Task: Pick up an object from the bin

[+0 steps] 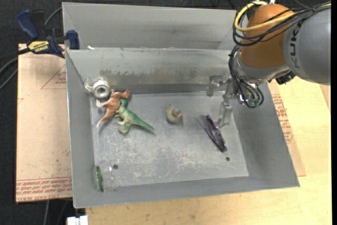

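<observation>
The grey bin (158,68) has wide open floor in the middle, with its right wall near me. My gripper (224,118) hangs over the upper end of a dark purple stick (216,135) right of centre, lying upper-left to lower-right. Open or closed, I can't tell.

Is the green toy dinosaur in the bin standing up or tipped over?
Tipped over: the green dinosaur lies on its side on the bin floor, tail stretched out flat, next to the orange dinosaur.

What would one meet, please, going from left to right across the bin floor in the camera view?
Silver metal ring → green toy dinosaur → small beige lump → dark purple slender object.
</observation>
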Action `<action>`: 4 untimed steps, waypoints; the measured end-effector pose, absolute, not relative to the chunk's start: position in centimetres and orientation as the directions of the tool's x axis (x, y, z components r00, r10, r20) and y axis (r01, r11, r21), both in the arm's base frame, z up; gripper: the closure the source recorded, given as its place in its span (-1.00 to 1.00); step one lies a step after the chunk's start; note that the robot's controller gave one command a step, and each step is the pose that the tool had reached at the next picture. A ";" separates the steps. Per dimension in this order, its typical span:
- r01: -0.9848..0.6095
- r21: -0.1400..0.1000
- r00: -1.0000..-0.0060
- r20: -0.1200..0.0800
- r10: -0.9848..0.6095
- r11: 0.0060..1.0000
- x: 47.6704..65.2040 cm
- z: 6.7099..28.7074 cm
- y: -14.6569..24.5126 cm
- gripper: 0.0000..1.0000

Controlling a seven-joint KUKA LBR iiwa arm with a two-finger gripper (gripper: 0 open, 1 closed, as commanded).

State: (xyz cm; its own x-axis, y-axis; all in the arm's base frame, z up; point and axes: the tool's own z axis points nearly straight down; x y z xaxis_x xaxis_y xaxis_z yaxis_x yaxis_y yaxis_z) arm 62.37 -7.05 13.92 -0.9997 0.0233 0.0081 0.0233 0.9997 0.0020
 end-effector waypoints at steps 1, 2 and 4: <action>0.022 0.001 -1.000 -0.003 0.022 1.000 60.5 13.0 -7.4 -1.00; 0.161 0.002 -0.987 0.010 0.161 0.987 59.8 7.3 -9.2 -1.00; 0.148 0.002 -0.989 -0.006 0.148 0.989 58.9 7.0 -9.4 1.00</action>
